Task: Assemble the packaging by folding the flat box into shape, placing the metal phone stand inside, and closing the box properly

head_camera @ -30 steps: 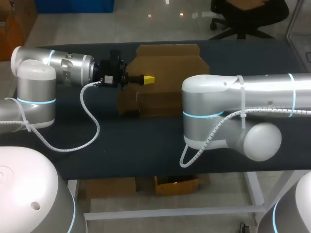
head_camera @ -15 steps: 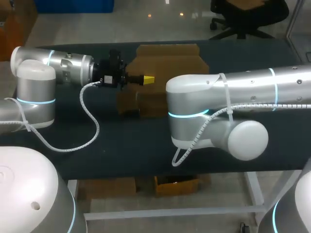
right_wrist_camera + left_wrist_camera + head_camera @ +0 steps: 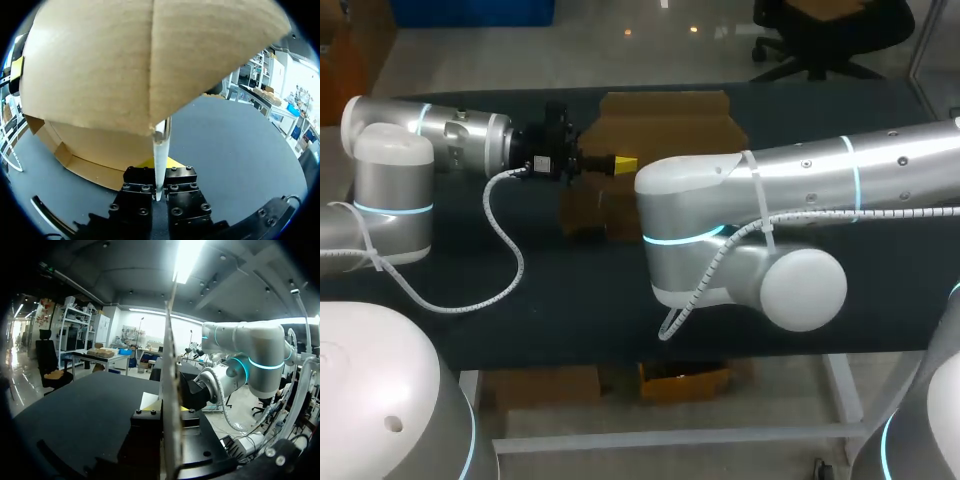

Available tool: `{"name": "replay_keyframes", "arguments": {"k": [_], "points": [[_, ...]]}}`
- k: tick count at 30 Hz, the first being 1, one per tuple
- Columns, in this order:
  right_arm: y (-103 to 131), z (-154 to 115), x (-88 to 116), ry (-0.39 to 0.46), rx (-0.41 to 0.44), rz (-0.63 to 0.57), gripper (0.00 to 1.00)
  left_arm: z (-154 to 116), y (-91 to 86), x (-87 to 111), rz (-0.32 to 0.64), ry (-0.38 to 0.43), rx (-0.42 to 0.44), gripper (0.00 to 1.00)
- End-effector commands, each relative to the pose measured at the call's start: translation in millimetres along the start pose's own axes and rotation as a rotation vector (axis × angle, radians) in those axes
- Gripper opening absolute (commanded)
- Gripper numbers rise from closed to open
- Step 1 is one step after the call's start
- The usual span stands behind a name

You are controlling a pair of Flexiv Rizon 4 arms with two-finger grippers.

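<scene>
Two grippers share one box. The left gripper (image 3: 168,412) is closed down on a thin cardboard panel standing edge-on between its fingers. The right gripper (image 3: 158,176) likewise pinches a flap's edge, fingers nearly together. The box (image 3: 665,125), partly folded, sits at the far middle of the table (image 3: 570,290), and the right arm (image 3: 740,220) crosses in front of it. As I judge the risks, uneven pulling between the arms could tear the card at a crease, slip it from a pinch, or buckle a fold off its score line. Count: two grippers, one box, one table, and no phone stand in view.
</scene>
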State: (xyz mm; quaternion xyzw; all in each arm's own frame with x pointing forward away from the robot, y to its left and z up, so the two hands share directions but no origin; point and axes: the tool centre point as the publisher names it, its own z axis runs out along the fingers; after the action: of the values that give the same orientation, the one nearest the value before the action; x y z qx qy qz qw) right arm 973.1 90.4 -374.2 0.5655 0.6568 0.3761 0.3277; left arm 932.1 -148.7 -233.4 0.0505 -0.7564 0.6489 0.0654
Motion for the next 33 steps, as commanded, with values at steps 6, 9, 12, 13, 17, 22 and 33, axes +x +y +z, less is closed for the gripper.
{"name": "replay_keyframes", "arguments": {"k": [6,9,12,13,17,22,33], "points": [[-1.6,-0.9,9.0,-0.14,-0.003,0.01,0.0,2.0,2.4,-0.5,0.013,0.005,0.003,1.0],[-2.1,-2.1,7.5,-0.139,-0.004,0.012,0.0,2.2,0.1,1.7,0.042,0.003,-0.007,1.0],[-3.2,-3.6,5.7,-0.134,-0.001,0.013,0.0,1.8,-3.0,3.9,0.069,0.002,-0.012,1.0],[-3.6,-4.4,4.5,-0.131,-0.002,0.014,0.0,1.2,-5.2,4.9,0.089,0.002,-0.015,1.0],[-4.1,-7.0,-0.3,-0.112,0.0,0.017,0.0,-5.3,-16.0,10.0,0.157,-0.022,-0.022,1.0],[-5.3,-10.6,-8.1,-0.066,-0.002,0.03,0.0,-16.7,-22.8,16.6,0.232,-0.052,-0.051,1.0],[0.6,-13.8,-18.9,0.024,0.011,0.036,0.0,-33.8,-38.0,33.4,0.436,-0.049,-0.167,1.0]]}}
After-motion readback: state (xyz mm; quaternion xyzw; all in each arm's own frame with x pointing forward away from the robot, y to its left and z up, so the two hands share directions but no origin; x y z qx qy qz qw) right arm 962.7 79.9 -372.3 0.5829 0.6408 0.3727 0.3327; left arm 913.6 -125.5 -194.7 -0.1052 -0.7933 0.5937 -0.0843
